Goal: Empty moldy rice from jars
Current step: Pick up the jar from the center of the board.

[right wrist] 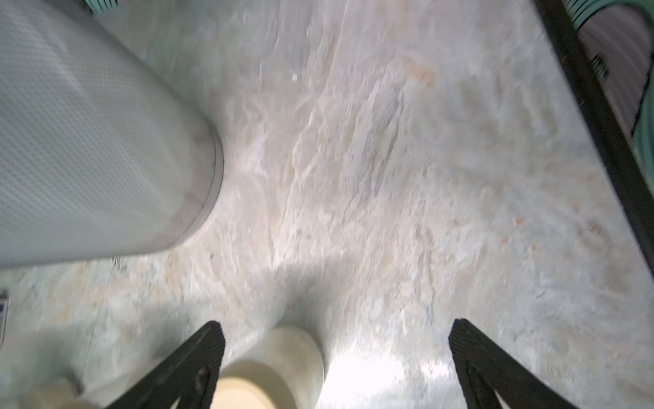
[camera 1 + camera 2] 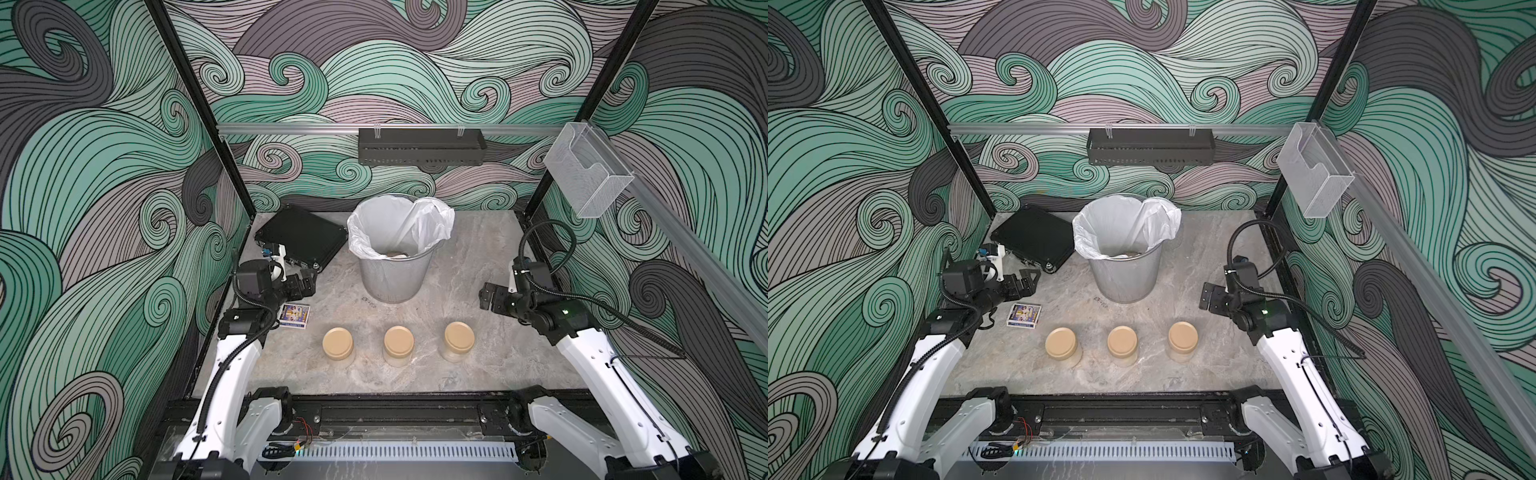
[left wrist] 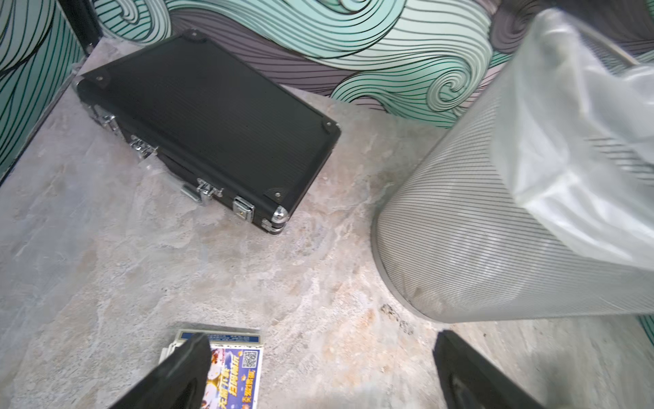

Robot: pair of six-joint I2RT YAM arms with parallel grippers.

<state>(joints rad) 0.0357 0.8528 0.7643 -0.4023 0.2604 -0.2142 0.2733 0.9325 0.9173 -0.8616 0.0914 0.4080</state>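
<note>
Three jars stand in a row near the table's front in both top views, each upright with a tan lid: left jar point(image 2: 338, 343) point(image 2: 1061, 343), middle jar point(image 2: 398, 341) point(image 2: 1122, 340), right jar point(image 2: 459, 336) point(image 2: 1182, 336). The moldy rice shows only as a pale beige blur through the wall of the right jar point(image 1: 290, 354), which stands in front and to the left of my right gripper. My right gripper point(image 2: 487, 296) point(image 1: 337, 325) hangs open and empty above the table, behind and to the right of that jar. My left gripper point(image 2: 305, 286) point(image 3: 322, 336) is open and empty at the left, over the small card box.
A silver mesh bin point(image 2: 395, 278) point(image 3: 460, 230) point(image 1: 88, 141) with a white liner stands at centre back. A black case point(image 2: 303, 237) point(image 3: 212, 117) lies at back left. A small printed card box point(image 2: 294, 316) point(image 3: 233, 368) lies under my left gripper. A black shelf point(image 2: 422, 146) hangs on the back rail.
</note>
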